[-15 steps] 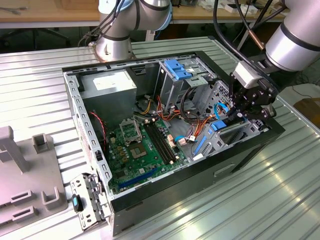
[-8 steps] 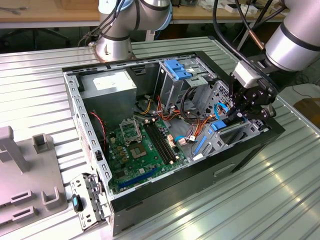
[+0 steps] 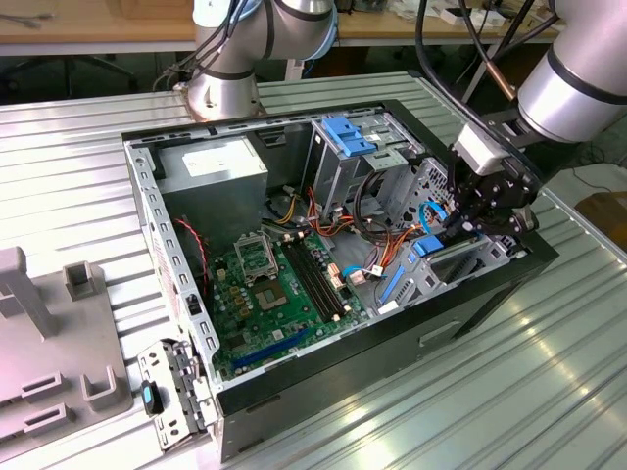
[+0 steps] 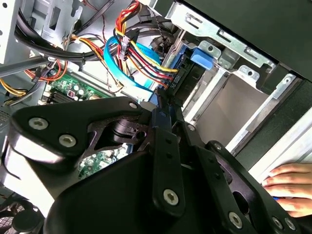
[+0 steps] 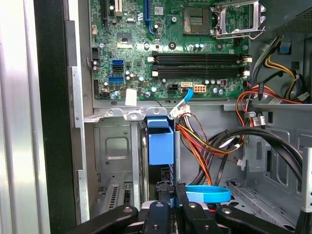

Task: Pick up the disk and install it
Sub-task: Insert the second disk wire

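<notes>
The disk (image 3: pixel 423 247) stands on edge in the grey drive bay (image 3: pixel 468 262) at the front corner of the open computer case, on the exterior view's right. Its blue carrier rail (image 5: pixel 160 144) and dark body show in the first wrist view, down in the bay slot beside the bay wall (image 5: pixel 114 146). My gripper (image 3: pixel 458 227) reaches into the case from the right and is shut on the disk's upper edge. In both wrist views the black fingers (image 5: pixel 158 209) close on the disk (image 4: pixel 187 78), with the gripper (image 4: pixel 161 109) close over the bay.
Red, yellow and black cables (image 5: pixel 209 146) and a blue flat cable (image 4: pixel 131 68) crowd the space beside the bay. The motherboard (image 3: pixel 274 284) lies on the case floor. A tall drive cage with a blue bracket (image 3: pixel 348 132) stands behind. A person's hand (image 4: pixel 287 187) rests near the case edge.
</notes>
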### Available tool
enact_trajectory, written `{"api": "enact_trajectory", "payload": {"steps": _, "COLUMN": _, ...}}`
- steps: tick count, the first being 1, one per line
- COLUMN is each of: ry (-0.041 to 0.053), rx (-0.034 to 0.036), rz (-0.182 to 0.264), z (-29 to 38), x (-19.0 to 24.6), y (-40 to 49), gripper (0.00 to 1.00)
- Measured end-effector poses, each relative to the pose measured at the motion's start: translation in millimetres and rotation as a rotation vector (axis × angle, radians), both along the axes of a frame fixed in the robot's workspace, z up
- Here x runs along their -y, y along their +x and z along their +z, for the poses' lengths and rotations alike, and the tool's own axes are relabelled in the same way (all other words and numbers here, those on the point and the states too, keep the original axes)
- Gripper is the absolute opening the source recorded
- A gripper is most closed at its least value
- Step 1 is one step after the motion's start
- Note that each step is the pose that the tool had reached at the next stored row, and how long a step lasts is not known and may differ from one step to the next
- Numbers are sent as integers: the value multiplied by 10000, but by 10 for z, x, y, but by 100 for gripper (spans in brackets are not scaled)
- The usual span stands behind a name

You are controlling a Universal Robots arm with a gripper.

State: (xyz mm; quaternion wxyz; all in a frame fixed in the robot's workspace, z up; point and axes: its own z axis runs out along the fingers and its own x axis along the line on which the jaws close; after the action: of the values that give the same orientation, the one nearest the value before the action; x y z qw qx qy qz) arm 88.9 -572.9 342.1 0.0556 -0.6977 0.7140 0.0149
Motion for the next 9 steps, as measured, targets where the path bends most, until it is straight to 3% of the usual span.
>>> {"api": "enact_trajectory", "payload": {"steps": 1, "ry": 15, "rx": 0, "rz": 0, "z": -12, "x": 0, "y": 0, "gripper": 16}}
{"api": "enact_trajectory", "payload": {"steps": 2, "ry": 44, "rx": -1, "rz": -1, "z": -75, "x": 0, "y": 0, "gripper": 16}}
{"api": "enact_trajectory", "payload": {"steps": 3, "ry": 55, "rx": 0, "rz": 0, "z": 24, "x": 0, "y": 1, "gripper": 24}}
{"api": "enact_trajectory", "payload": {"steps": 4, "ry": 54, "rx": 0, "rz": 0, "z": 185, "x": 0, "y": 1, "gripper": 24}}
{"api": "enact_trajectory", "payload": {"steps": 6, "ry": 53, "rx": 0, "rz": 0, "z": 187, "x": 0, "y": 1, "gripper": 11}}
{"api": "enact_trajectory", "payload": {"steps": 9, "ry": 52, "rx": 0, "rz": 0, "z": 188, "x": 0, "y": 1, "gripper": 11}}
